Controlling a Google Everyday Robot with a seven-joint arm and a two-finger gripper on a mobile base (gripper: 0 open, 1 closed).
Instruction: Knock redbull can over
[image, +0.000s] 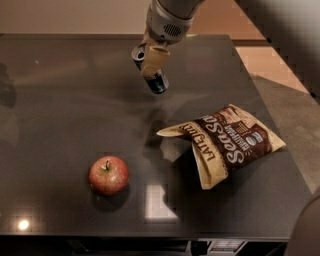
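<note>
Upper center of frame, gripper overlaps the tilted redbull can; it is clenched around the can. Apple lower left, chip bag right.

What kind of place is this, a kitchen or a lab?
Probably an office snack area or a test lab, though I can't be sure: a dark glossy table with an apple, a chip bag and a tilted redbull can, the gripper against it toward the far side.

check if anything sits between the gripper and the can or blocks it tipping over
Nothing visible does. The gripper is right against the can, which is tilted. The bag and apple lie nearer the camera, apart from it.
</note>
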